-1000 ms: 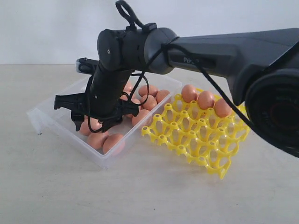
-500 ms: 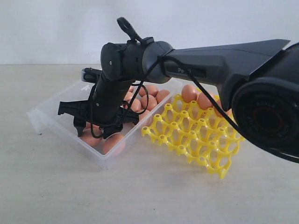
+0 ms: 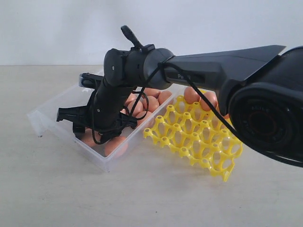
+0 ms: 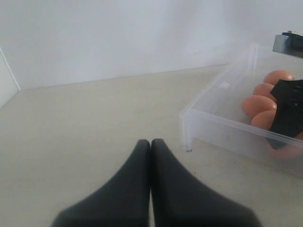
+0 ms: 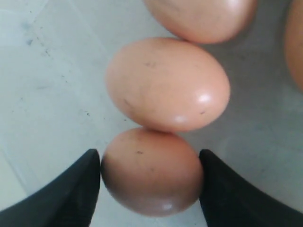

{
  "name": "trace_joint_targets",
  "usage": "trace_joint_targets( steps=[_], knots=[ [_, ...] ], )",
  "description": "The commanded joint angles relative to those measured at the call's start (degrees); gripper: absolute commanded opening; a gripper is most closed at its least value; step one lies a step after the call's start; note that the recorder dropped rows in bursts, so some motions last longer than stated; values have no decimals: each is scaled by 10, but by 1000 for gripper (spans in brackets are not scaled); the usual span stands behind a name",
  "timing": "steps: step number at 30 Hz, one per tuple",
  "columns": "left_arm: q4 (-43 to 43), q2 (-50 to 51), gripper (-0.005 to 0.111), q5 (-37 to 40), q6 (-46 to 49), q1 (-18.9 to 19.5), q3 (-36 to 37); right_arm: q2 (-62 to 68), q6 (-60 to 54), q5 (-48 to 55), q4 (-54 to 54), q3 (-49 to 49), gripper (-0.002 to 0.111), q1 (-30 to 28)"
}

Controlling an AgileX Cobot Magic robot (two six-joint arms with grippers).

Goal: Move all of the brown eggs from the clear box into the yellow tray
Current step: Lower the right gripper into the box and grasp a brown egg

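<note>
You see one box (image 3: 47, 118) and one tray (image 3: 203, 146) with three eggs (image 3: 191, 94) showing. The arm (image 3: 208, 71) hides many eggs in the box. The right end effector (image 5: 149, 156) is spread around one egg (image 5: 151, 177); the left end effector (image 4: 150, 144) is pressed together.

R gripper (image 3: 97, 133) dropped lower into clear box (image 3: 47, 118), open jaws now either side of a brown egg (image 5: 151, 175).

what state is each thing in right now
right gripper, open, straddling one egg
straddled egg, lying on the box floor, not lifted
left gripper, shut, empty, outside the box
clear box, open-topped, holding loose brown eggs
yellow tray, mostly empty, tray eggs in far row only
</note>
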Motion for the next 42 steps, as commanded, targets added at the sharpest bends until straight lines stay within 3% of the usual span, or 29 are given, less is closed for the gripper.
trace_joint_targets(
  steps=[1, 4, 8, 10, 27, 35, 37, 42],
  knots=[
    [-2, -1, -4, -4, -5, 1, 2, 1, -10, -34, 0, 0, 58, -2],
    [-2, -1, -4, -4, -5, 1, 2, 1, -4, -47, 0, 0, 50, -2],
    [-2, -1, -4, -5, -5, 1, 2, 1, -7, -42, -4, 0, 10, -2],
    [-2, -1, -4, -5, -5, 1, 2, 1, -7, -42, -12, 0, 0, -2],
    [-2, -1, -4, -4, -5, 1, 2, -13, -36, -80, -146, -4, 0, -2],
    [-2, -1, -4, -4, -5, 1, 2, -8, -65, -56, -152, -4, 1, -2],
    [-2, -1, -4, -4, -5, 1, 2, -7, -66, -49, -152, -4, 7, -2],
    [-2, -1, -4, -4, -5, 1, 2, -5, -61, -42, -152, -4, 40, -2]
  ],
)
